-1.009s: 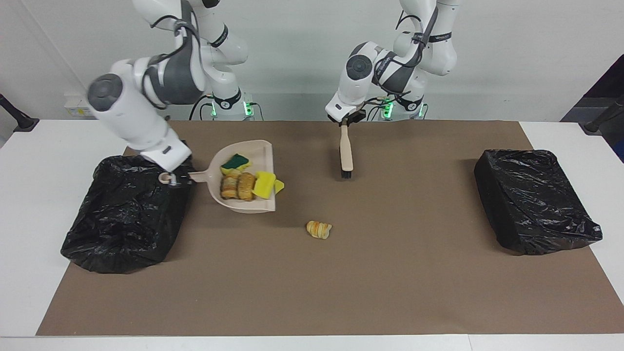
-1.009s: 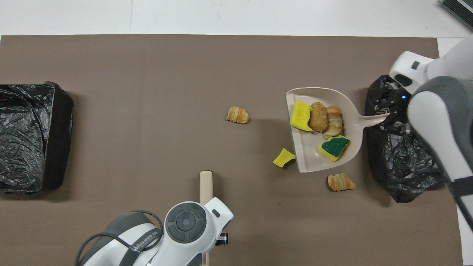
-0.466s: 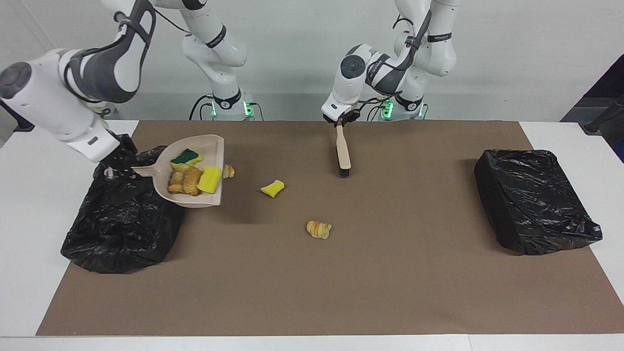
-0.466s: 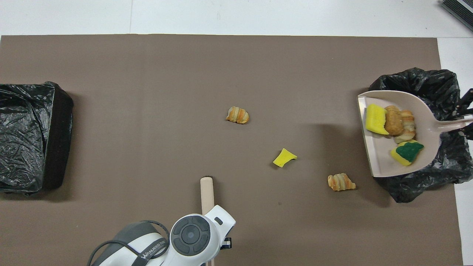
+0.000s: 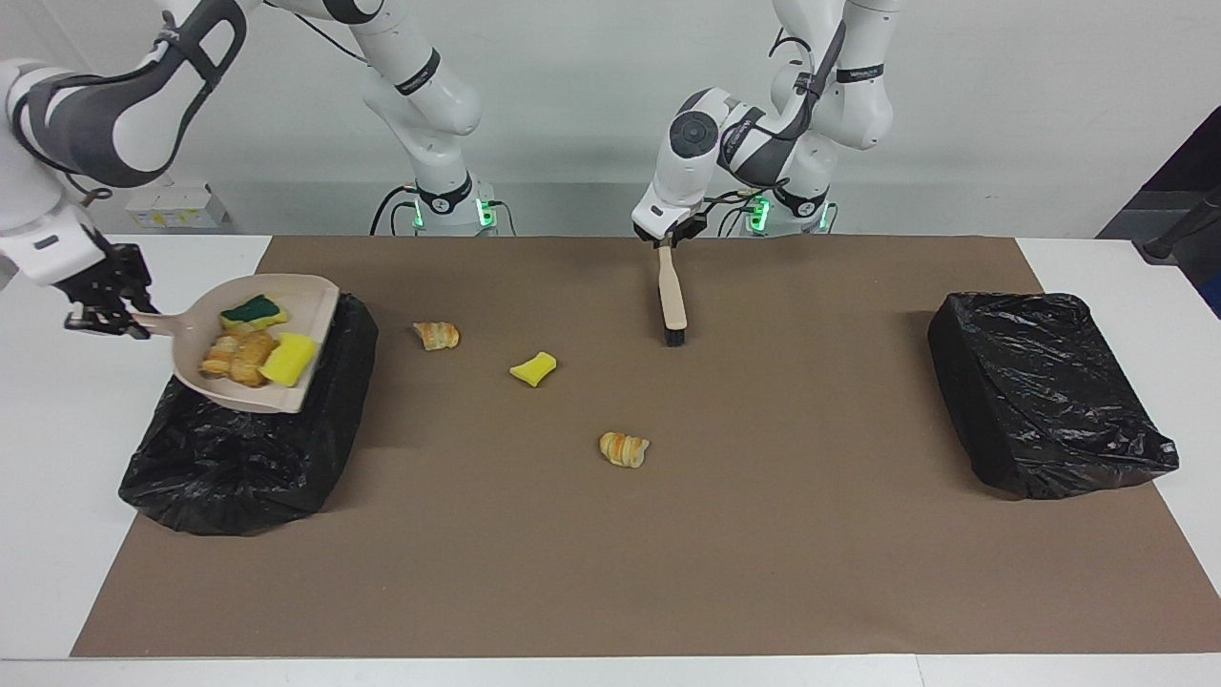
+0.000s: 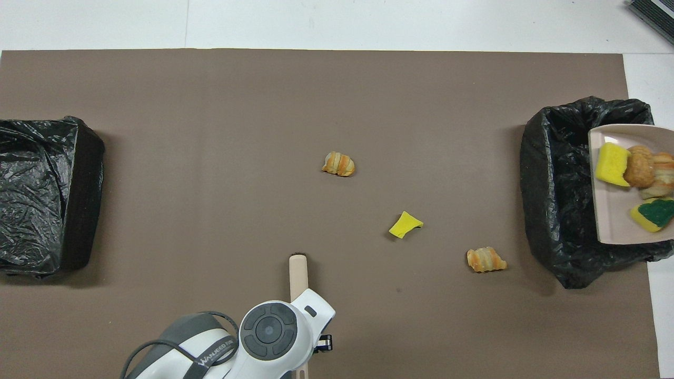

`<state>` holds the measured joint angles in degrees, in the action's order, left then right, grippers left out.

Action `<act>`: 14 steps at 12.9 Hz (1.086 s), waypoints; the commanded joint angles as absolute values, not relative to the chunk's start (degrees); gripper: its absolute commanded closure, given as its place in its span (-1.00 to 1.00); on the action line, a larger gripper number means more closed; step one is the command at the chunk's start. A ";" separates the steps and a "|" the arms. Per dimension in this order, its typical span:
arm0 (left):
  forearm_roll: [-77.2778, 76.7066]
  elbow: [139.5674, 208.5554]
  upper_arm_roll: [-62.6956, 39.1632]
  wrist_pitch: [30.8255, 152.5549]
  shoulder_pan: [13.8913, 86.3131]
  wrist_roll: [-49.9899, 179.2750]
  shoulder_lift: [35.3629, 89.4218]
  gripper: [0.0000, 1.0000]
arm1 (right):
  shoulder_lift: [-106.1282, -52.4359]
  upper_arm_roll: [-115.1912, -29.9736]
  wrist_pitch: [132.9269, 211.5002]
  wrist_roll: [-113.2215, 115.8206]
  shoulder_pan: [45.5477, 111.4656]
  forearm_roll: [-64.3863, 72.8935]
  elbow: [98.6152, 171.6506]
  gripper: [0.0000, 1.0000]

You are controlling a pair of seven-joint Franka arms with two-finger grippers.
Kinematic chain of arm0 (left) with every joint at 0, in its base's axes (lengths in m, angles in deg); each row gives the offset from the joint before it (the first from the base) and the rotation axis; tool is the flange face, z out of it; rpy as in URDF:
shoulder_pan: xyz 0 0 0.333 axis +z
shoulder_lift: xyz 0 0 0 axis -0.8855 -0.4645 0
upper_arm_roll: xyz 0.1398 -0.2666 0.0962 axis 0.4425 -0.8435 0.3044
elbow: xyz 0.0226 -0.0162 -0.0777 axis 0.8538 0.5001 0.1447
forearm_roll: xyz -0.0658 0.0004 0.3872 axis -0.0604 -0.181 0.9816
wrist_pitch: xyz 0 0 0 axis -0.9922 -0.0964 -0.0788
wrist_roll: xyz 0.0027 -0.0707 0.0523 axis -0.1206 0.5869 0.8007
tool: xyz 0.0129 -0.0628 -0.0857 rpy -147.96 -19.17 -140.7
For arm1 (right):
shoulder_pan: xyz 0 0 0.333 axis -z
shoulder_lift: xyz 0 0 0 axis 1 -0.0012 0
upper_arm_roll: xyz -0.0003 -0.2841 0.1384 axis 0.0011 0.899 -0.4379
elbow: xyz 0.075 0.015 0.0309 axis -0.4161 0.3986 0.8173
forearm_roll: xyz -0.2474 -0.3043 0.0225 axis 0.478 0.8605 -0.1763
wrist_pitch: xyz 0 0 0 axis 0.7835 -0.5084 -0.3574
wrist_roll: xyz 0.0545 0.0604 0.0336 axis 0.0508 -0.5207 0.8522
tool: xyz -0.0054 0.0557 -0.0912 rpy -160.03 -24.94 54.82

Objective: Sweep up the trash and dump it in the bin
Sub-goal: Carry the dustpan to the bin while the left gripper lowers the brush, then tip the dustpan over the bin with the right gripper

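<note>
Dustpan point(image 5: 258, 367) now over bin point(image 5: 238, 458)

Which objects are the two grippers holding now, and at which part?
The right gripper holds the dustpan by the end of its handle, over the bin. The left gripper has let go of the brush.

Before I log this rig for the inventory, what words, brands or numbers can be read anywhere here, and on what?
"WANJEEDTAI", roughly: white lettering on the grey cable sleeve of the left arm, overhead view; the last letters are uncertain.
Dark band on the left arm's upper link, facing view: lettering too small to read.
Dustpan, brush, both bin bags: no text visible.
</note>
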<state>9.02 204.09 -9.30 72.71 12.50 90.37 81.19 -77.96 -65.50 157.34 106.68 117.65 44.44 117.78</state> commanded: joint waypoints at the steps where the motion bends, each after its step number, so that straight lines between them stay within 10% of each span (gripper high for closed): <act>1: 17.07 197.07 -8.82 70.12 16.07 89.46 79.31 -1.00 | -78.18 -66.26 159.82 107.47 118.50 52.30 117.25 1.00; 14: 25.65 153.04 -7.68 48.26 49.38 46.07 72.10 -1.00 | -67.82 -66.61 159.73 93.49 110.41 87.47 126.39 1.00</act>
<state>25.07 158.47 -7.36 54.15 46.39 50.70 73.45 -72.09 -66.40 159.71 93.88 110.13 83.74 123.51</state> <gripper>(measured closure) 0.000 0.683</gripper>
